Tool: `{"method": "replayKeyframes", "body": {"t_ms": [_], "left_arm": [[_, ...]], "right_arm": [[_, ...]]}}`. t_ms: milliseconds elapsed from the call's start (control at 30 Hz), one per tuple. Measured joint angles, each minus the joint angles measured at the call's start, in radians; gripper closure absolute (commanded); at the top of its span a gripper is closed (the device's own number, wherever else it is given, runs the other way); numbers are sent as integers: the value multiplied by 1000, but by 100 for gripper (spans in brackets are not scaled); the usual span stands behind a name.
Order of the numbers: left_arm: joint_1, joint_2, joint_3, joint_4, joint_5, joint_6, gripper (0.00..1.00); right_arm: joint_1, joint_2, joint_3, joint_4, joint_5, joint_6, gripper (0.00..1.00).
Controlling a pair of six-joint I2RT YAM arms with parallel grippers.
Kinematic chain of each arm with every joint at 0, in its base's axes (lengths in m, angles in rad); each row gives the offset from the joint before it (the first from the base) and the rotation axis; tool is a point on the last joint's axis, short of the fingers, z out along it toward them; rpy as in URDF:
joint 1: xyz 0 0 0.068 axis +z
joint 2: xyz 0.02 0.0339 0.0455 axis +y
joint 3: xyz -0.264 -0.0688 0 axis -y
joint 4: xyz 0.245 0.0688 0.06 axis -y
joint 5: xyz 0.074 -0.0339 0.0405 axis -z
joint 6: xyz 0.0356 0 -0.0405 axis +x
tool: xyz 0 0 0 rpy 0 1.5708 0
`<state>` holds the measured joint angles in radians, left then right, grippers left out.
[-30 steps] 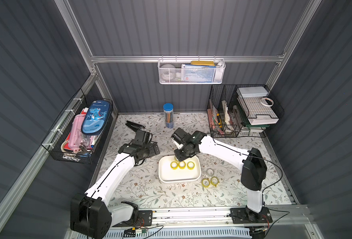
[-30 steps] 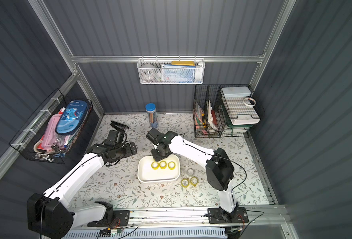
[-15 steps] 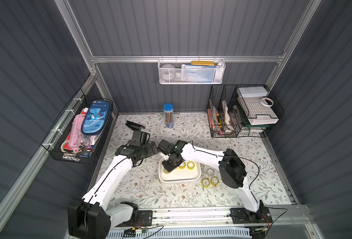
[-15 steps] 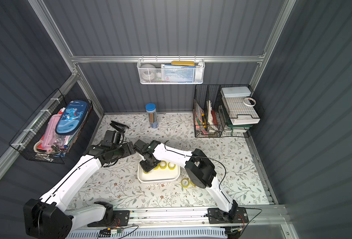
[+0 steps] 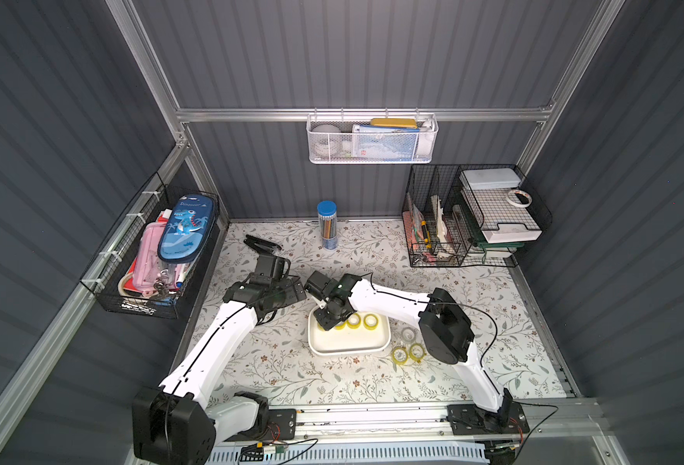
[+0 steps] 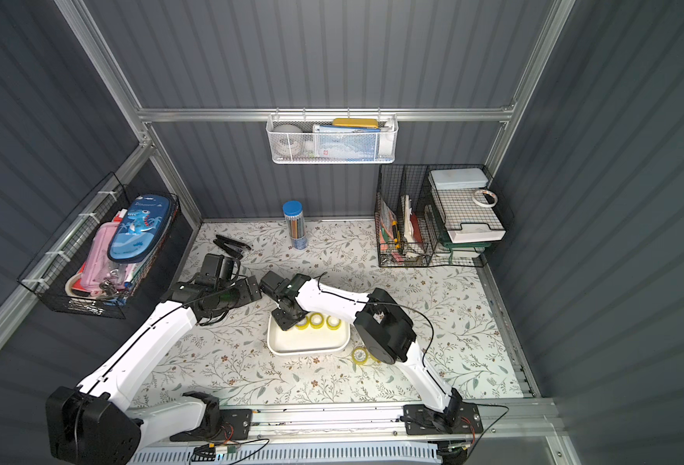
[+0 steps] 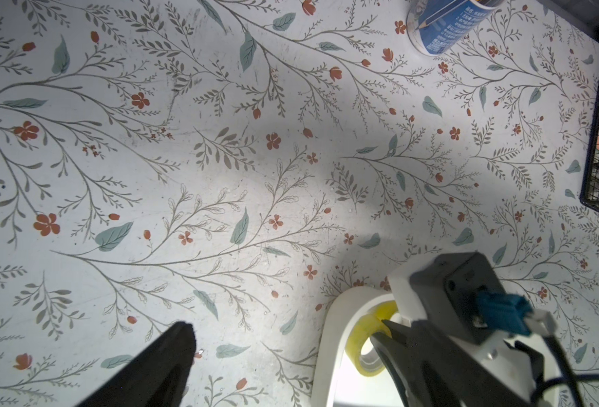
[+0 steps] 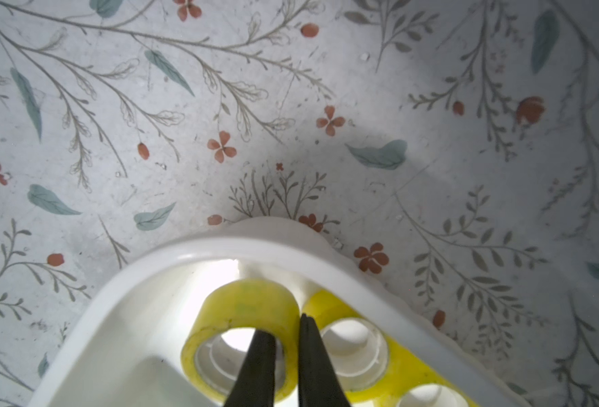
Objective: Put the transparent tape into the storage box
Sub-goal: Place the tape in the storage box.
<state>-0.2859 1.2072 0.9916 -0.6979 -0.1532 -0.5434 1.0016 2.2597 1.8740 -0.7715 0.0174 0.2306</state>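
Observation:
The storage box (image 5: 348, 349) is a shallow white tray in the middle of the floral mat, seen in both top views (image 6: 308, 345). Yellow-tinted transparent tape rolls (image 5: 353, 321) stand along its far wall. My right gripper (image 8: 285, 331) reaches into the box's far left corner (image 5: 329, 322) and is shut on the wall of one tape roll (image 8: 245, 303), one finger inside the core and one outside. A second roll (image 8: 354, 349) touches it. My left gripper (image 7: 283, 334) hangs open and empty over the mat just left of the box rim (image 7: 336, 317).
Three loose tape rolls (image 5: 399, 355) lie on the mat right of the box, under the right arm's elbow. A pencil tube (image 5: 327, 225) and a black stapler (image 5: 261, 243) stand farther back. Black wire racks (image 5: 473, 225) fill the back right corner.
The right gripper has slid left along the box's far side to its left corner, staying shut. Its elbow swung in toward the box. The left arm shifted slightly.

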Motion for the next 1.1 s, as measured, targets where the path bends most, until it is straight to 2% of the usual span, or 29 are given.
{"method": "replayKeyframes", "body": {"t_ms": [267,600,767,1100], "left_arm": [[3,11,0,0,0,0,1],[5,17,0,1,0,0,1],[5,17,0,1,0,0,0],[5,23,5,1,0,0,1]], "right_arm": [[-4,16,11,18,13,-5,100],[-5,19,12,23,13,-12,83],[-5,19,12,23,12,-15,77],[-7,21,29,23,11,-20,77]]}}
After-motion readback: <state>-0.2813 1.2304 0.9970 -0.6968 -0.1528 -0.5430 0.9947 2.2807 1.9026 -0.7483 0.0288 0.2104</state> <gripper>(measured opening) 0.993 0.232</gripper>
